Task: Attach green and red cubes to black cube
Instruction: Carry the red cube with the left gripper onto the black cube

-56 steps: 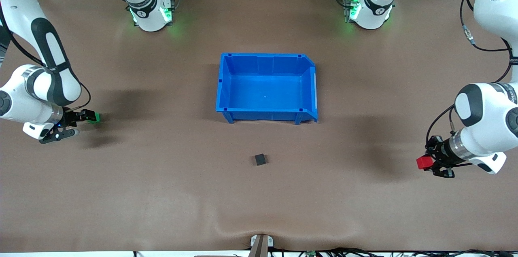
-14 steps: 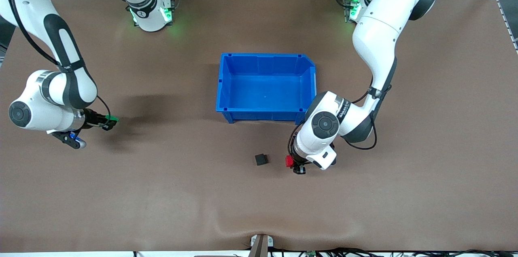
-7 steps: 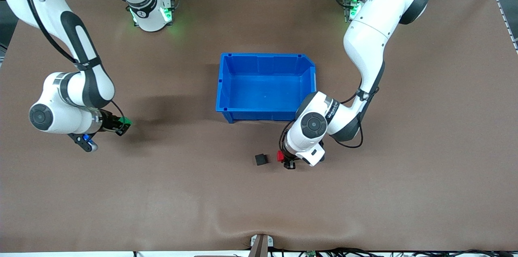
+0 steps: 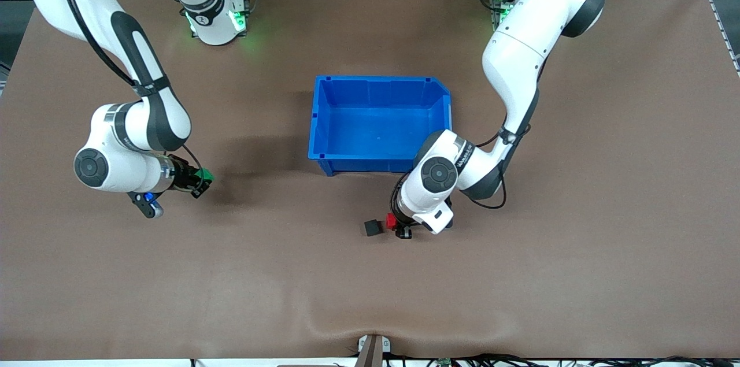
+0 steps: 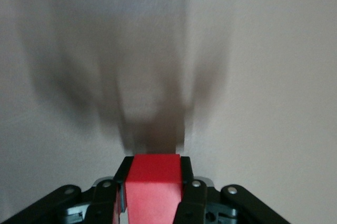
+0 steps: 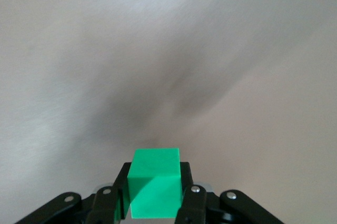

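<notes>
Red cube [image 4: 391,221] sits clamped between the fingers of the left gripper [image 4: 395,225], held just beside the black cube [image 4: 373,228], on the side toward the left arm's end of the table; whether the two cubes touch I cannot tell. The left wrist view shows the red cube [image 5: 154,188] pinched tight between both fingers [image 5: 186,177]. Black cube lies on the brown table [image 4: 520,274], nearer to the front camera than the blue bin [image 4: 322,124]. Over toward the right arm's end, the right gripper [image 4: 199,176] is closed on the green cube [image 4: 203,174], well apart from the black one. Its wrist view has the green cube [image 6: 154,183] squeezed between the fingers [image 6: 187,182].
</notes>
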`<state>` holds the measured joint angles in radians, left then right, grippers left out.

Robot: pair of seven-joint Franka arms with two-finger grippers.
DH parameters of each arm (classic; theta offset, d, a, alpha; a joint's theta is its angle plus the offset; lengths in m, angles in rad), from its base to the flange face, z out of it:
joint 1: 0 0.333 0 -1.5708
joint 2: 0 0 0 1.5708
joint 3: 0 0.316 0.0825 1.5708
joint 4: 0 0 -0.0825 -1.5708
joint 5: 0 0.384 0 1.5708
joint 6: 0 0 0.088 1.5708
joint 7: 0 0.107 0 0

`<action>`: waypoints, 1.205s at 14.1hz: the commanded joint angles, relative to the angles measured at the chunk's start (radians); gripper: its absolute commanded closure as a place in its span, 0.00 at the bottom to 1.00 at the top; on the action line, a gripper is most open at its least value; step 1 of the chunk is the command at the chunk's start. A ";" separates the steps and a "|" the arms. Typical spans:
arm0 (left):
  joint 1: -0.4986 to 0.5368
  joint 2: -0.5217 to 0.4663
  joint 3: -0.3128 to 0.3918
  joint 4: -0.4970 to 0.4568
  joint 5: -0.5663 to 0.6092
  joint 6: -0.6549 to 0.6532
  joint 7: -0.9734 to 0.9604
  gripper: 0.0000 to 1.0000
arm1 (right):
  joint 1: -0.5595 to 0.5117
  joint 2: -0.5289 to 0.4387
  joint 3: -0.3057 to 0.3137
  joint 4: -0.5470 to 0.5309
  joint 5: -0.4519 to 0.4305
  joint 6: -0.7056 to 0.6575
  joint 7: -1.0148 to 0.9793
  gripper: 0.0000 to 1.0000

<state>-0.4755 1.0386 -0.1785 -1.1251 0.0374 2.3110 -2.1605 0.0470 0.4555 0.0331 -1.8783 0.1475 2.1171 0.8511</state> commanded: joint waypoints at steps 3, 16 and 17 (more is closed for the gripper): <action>-0.020 0.043 0.008 0.044 -0.021 0.025 -0.004 1.00 | 0.080 0.023 -0.005 0.073 0.026 -0.014 0.192 1.00; -0.044 0.089 0.042 0.070 -0.019 0.139 0.011 1.00 | 0.166 0.158 -0.006 0.266 0.135 -0.002 0.479 1.00; -0.051 0.087 0.048 0.070 -0.019 0.142 0.020 0.83 | 0.171 0.173 -0.005 0.286 0.135 -0.002 0.500 1.00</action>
<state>-0.4944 1.0843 -0.1656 -1.1048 0.0373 2.4304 -2.1579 0.2015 0.5744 0.0335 -1.6672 0.2687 2.1231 1.2996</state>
